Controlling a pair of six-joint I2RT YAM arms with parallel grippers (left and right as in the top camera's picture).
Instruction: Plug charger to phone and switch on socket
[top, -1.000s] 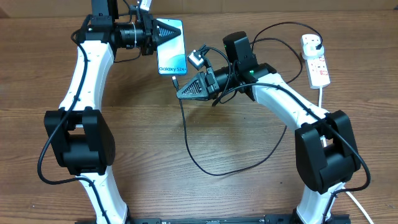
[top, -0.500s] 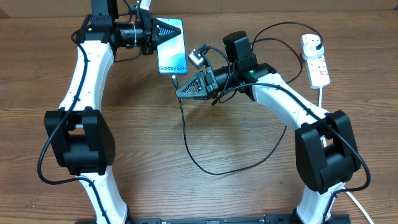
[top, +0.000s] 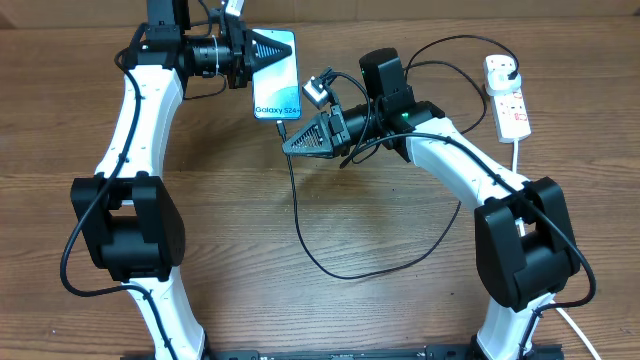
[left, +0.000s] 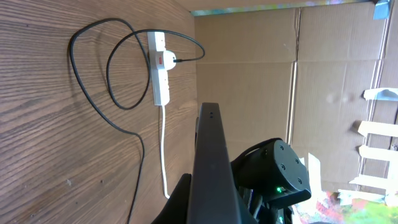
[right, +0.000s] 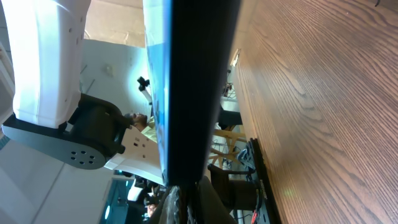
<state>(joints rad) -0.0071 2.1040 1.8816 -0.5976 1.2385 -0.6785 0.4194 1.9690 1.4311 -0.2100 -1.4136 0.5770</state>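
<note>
Two-arm mating: lining up charger tip with phone's near short edge

Clamping the phone (top: 278, 88) at its far end with the left gripper (top: 280, 47), closed across its thickness, going by the left wrist view catching it edge-on between the fingers. Failing to resolve whether lifted or resting on the table (top: 220, 220). Running long axis roughly away from the arm bases, screen up, near short edge (presumably the port edge) facing back toward the right arm.

Pinching the charger (top: 296, 190) just behind its connector tip with the right gripper (top: 290, 146), closed on the cable. Sitting just beside that near edge, tip aiming along the phone's long axis. Not resolving touching versus seated from overhead. Looking straight at the phone's edge in the right wrist view, dead ahead and very close. Probably needing only a short push along that axis, bracing with the left arm.

Trailing slack in a wide loop rightward and ending at the socket (top: 510, 100), lying far right, well apart from both grippers, nearer the right arm. Showing the white plug (top: 503, 68) apparently seated in it. Most likely leaving the switch to the right arm once freed.
</note>
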